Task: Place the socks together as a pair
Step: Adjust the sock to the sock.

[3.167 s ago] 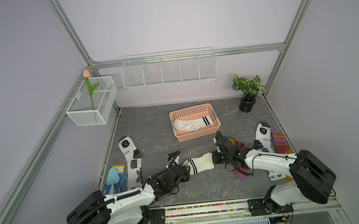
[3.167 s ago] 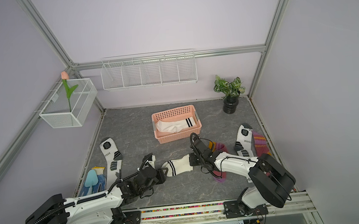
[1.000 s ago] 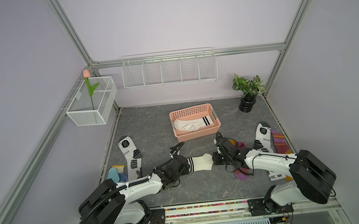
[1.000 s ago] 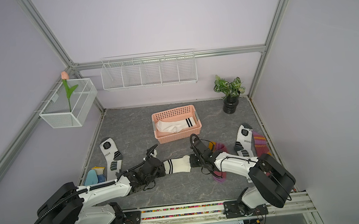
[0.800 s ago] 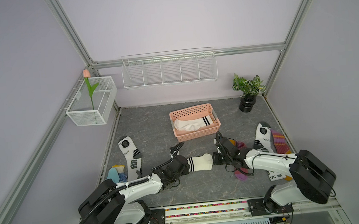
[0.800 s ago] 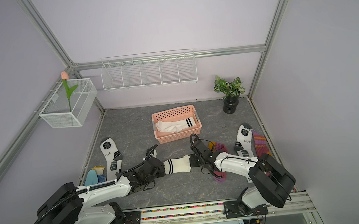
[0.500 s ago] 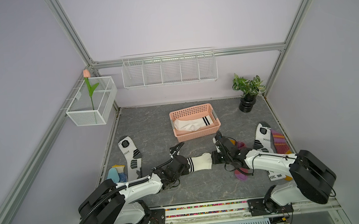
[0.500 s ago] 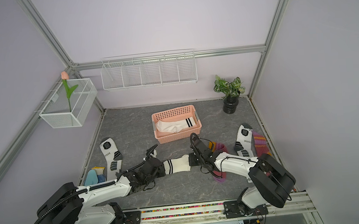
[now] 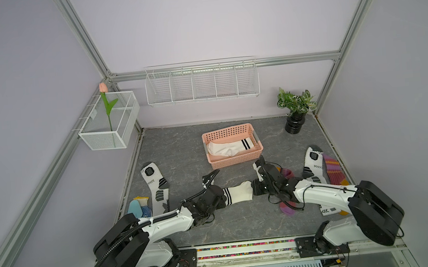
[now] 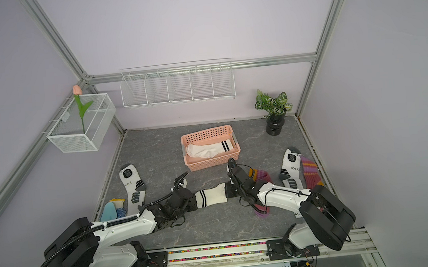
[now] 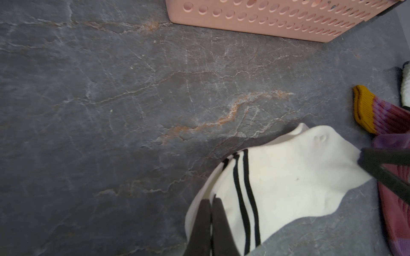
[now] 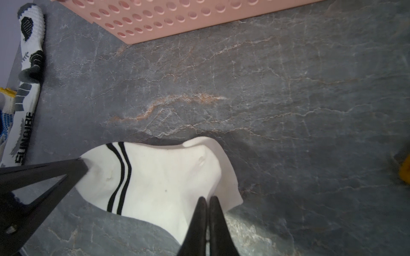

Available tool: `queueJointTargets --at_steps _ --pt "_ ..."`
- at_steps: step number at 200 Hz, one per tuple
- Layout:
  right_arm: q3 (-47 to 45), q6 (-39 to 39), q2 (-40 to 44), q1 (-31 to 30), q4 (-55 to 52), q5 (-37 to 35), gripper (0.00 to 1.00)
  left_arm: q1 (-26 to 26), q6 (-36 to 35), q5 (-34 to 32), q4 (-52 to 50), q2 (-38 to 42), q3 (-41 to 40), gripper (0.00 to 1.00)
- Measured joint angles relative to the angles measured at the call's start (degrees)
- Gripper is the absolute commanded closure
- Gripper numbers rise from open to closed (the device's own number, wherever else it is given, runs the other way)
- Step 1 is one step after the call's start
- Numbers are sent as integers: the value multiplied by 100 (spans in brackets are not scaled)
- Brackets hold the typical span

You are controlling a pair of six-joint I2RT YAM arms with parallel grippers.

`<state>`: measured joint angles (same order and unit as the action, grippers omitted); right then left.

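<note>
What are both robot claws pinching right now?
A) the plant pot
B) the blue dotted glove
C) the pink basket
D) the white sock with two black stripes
D: the left gripper is shut on the striped cuff end and the right gripper is shut on the far end of the white sock with two black stripes, which stretches between them.

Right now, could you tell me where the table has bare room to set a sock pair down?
Bare slate lies between the pink basket and the left sports sock, and between the basket and the potted plant. Crowded: the right edge with maroon socks and the right sports sock, the front-left corner with the glove.
</note>
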<state>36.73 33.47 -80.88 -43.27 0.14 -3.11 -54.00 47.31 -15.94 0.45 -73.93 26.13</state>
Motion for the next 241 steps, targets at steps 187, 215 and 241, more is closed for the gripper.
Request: queueJointTargets --at_steps 187,215,241 --pt "393 -79 -446 0 -955 -431 60 0 328 109 -175 629 -306 40" --pt "492 -96 -555 -7 -1014 -457 65 0 420 240 -140 407 -356 36" --pt "564 -98 -667 -13 -1027 -461 67 0 518 345 -46 229 -367 36"
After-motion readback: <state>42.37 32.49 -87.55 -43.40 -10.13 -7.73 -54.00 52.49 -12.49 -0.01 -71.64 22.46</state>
